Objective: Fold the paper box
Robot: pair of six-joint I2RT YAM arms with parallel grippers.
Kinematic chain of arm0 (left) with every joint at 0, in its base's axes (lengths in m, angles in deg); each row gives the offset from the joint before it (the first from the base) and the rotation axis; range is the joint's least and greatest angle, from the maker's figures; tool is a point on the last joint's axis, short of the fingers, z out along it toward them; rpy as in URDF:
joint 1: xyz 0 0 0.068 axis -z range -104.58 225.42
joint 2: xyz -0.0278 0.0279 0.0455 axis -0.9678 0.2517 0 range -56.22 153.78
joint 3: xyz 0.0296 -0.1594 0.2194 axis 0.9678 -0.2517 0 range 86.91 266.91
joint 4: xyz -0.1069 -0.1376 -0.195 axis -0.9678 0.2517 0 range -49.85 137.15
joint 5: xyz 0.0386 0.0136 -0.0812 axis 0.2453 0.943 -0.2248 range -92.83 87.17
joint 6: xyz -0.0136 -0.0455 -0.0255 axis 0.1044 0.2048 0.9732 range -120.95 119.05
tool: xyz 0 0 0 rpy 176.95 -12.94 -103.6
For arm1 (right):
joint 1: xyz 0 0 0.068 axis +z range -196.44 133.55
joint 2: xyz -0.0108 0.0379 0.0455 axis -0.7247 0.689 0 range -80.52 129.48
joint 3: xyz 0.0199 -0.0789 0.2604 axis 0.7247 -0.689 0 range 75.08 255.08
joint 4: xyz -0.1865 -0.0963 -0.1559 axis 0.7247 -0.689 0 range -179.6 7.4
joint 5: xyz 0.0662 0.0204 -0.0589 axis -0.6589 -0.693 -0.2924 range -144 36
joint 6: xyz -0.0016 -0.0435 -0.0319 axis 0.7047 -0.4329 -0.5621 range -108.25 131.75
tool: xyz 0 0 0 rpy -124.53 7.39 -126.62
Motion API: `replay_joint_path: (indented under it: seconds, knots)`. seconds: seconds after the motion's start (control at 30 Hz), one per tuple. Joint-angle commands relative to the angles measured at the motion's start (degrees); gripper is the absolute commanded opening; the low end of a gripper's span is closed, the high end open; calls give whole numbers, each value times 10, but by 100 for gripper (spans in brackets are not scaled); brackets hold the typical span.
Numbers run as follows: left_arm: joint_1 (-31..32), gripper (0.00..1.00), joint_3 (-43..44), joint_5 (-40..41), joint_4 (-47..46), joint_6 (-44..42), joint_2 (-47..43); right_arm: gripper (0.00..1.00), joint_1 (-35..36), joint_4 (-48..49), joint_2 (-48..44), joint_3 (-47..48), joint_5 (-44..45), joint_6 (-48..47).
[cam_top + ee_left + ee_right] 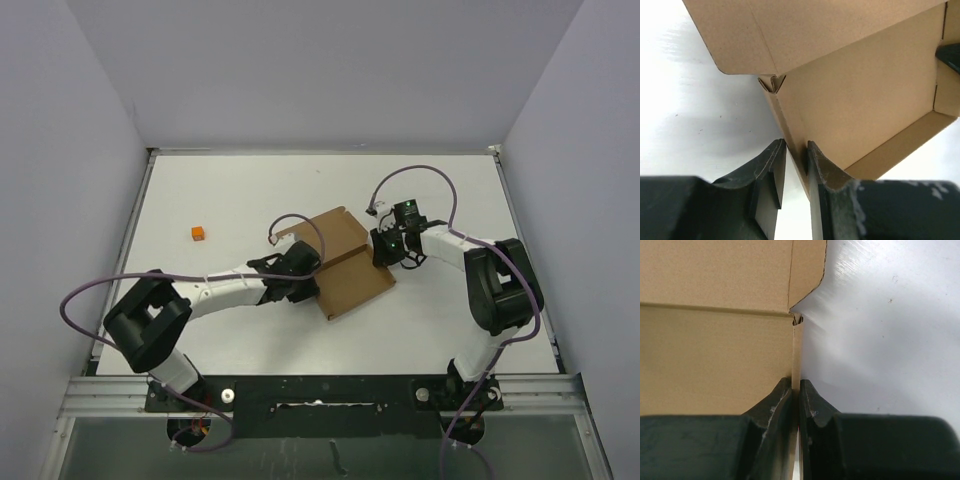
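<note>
The paper box (345, 262) is brown cardboard, partly folded, lying mid-table. My left gripper (312, 285) is at its left side. In the left wrist view the jaws (796, 147) straddle the box's raised side wall (790, 130), both tips touching it, with the box floor (860, 100) beyond. My right gripper (383, 250) is at the box's right edge. In the right wrist view it (795, 385) is shut on the upright side wall (796, 355), with the box floor (715, 360) to the left and a fold line across it.
A small orange cube (198, 233) lies on the white table (240, 190) to the left of the box. Grey walls surround the table on three sides. Purple cables loop over both arms.
</note>
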Motion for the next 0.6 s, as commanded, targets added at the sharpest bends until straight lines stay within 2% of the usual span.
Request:
replay_joint_path:
  seconds: [0.0, 0.3, 0.4, 0.57]
  knots:
    - [9, 20, 73, 40, 139, 21, 40, 0, 5, -5, -1, 13, -8, 0]
    - [15, 18, 125, 55, 225, 37, 80, 0, 9, -4, -4, 13, -6, -2]
    - [14, 0, 142, 56, 250, 44, 90, 0, 15, -3, -5, 13, -1, -4]
    - [7, 0, 153, 43, 256, 45, 109, 0, 23, 3, -19, 9, 1, -1]
